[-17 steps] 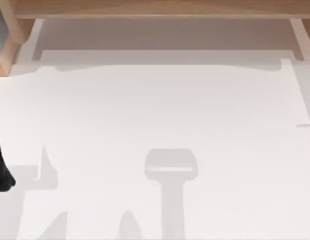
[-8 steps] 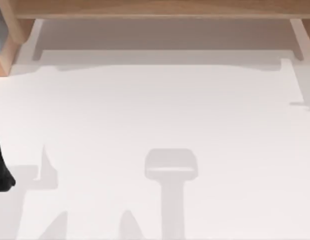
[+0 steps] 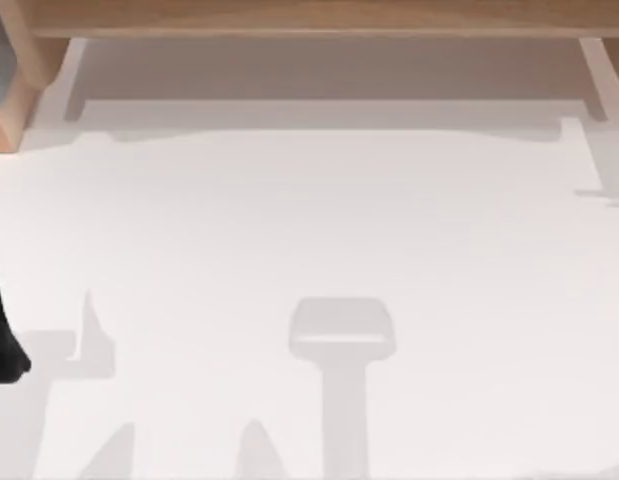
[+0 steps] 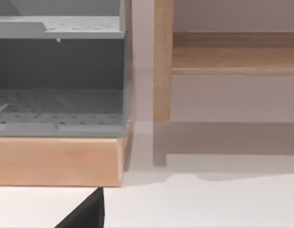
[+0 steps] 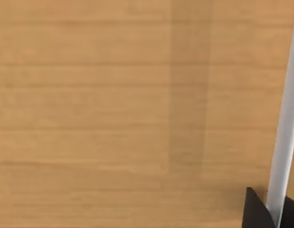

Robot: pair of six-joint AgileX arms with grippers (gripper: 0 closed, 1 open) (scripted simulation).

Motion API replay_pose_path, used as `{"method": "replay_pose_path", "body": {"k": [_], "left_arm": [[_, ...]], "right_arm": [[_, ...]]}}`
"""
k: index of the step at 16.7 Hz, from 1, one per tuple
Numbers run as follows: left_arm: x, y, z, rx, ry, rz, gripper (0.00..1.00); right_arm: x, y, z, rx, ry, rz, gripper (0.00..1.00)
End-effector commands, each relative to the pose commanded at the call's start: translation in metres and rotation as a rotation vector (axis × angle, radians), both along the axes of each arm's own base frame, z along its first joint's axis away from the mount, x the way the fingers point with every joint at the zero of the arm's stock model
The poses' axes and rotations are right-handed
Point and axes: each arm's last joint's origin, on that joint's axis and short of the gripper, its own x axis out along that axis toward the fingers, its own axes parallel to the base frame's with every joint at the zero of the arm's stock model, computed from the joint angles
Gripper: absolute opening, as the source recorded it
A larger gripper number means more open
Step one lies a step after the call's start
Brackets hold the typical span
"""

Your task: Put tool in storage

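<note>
Storage unit (image 4: 61, 76): I am seeing grey perforated shelves, open-fronted, standing upright on a pale wooden base at the table's (image 3: 309, 230) back left.

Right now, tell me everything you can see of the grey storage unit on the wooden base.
The grey storage unit is an open-fronted box, matte like metal or plastic, with two perforated shelves, one above the other. It stands upright on a pale wooden base, which rests on the white table, beside a wooden post.
</note>
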Motion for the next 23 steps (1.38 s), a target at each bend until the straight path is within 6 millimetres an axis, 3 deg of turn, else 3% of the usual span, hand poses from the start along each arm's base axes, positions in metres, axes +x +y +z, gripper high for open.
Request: {"method": "replay_pose_path", "body": {"k": [6,12,19,23], "left_arm": [[0.000,0.000,0.000,0.000,0.000,0.000,1.00],[0.000,0.000,0.000,0.000,0.000,0.000,1.00],[0.000,0.000,0.000,0.000,0.000,0.000,1.00],[0.000,0.000,0.000,0.000,0.000,0.000,1.00]], "right_arm": [[0.050,-0.004,0.007,-0.013,-0.025,-0.002,0.00],[0.055,-0.002,0.002,-0.003,-0.005,-0.002,0.00],[0.109,-0.009,0.009,-0.012,-0.029,-0.012,0.00],[0.113,-0.005,0.006,-0.007,-0.019,-0.005,0.00]]}}
